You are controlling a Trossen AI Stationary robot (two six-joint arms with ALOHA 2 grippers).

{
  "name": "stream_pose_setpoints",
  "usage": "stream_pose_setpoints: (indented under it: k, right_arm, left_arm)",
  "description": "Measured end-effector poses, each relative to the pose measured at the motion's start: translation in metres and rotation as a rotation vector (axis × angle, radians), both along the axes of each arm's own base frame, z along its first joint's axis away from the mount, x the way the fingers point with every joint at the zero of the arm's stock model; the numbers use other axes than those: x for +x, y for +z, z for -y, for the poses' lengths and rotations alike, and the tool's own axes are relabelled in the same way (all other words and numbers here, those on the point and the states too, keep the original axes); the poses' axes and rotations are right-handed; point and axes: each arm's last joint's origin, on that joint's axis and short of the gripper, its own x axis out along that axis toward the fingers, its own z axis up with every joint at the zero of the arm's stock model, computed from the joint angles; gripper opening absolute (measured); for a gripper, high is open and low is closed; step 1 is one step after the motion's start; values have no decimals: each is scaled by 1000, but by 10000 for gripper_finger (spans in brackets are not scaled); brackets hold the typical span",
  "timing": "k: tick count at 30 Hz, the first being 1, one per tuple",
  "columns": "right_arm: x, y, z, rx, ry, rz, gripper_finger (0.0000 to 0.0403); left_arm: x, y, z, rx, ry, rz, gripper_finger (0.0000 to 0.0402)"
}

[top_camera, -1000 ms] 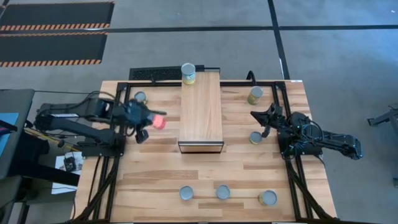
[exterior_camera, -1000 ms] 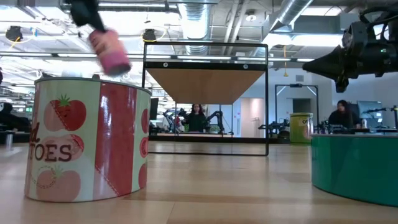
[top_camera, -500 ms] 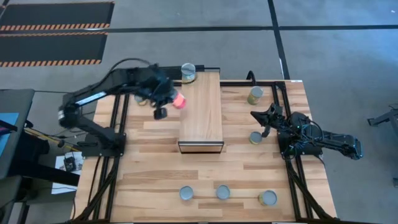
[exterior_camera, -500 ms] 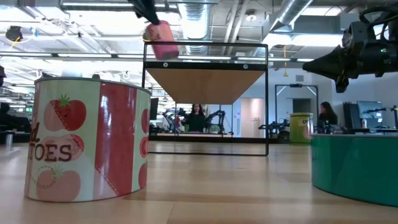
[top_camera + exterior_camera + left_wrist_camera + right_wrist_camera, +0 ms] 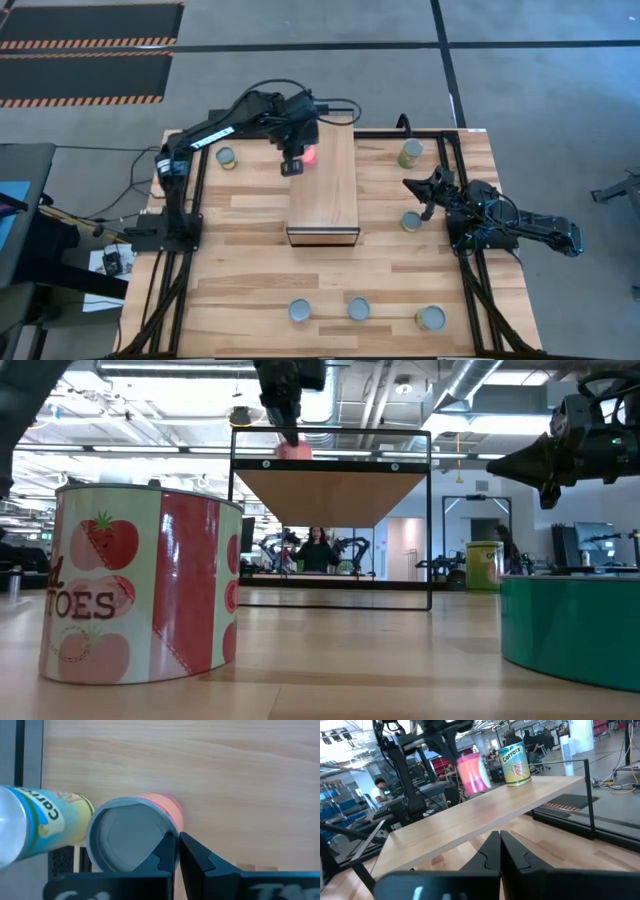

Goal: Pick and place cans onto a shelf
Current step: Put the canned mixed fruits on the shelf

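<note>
My left gripper (image 5: 303, 159) is shut on a pink-sided can (image 5: 312, 155) over the far end of the light-wood shelf (image 5: 325, 195). A yellow carrot can (image 5: 516, 764) stands on the shelf's far end, right beside the pink can (image 5: 472, 772). My right gripper (image 5: 428, 192) is shut and empty. It hovers at the table's right side, near a can (image 5: 411, 221) that stands on its base. Other cans stand at the far left (image 5: 226, 157), the far right (image 5: 410, 153) and along the near edge (image 5: 358, 308). My left gripper pinches the pink can's top rim (image 5: 171, 831). One finger (image 5: 166, 854) lies over the grey top and the other (image 5: 197, 857) outside the pink wall. The fingers come from above, pointing down. The can hangs tilted below them; I cannot tell whether its lower end touches the shelf.
Black frame rails (image 5: 196, 180) run along both sides of the table. In the low view a tomato can (image 5: 140, 595) and a green can (image 5: 575, 630) stand close to the camera. People show in the room far behind the table.
My left gripper has carried the pink can up from the table's left side, then toward the right and far edges, and now holds it over the shelf's far end beside the carrot can. The can has stayed hanging tilted in the hold.
</note>
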Motion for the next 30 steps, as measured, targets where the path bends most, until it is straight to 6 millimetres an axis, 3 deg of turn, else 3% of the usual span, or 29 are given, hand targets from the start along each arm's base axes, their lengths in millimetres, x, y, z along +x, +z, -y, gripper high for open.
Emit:
stream_pose_setpoints:
  k: [12, 30]
  right_arm:
    - [0, 0, 0, 22, 1, 7, 12]
    - [0, 0, 0, 25, 1, 7, 12]
  left_arm:
    - [0, -7, -21, -5, 66, 0, 0]
    - [-2, -6, -29, -2, 74, 20, 0]
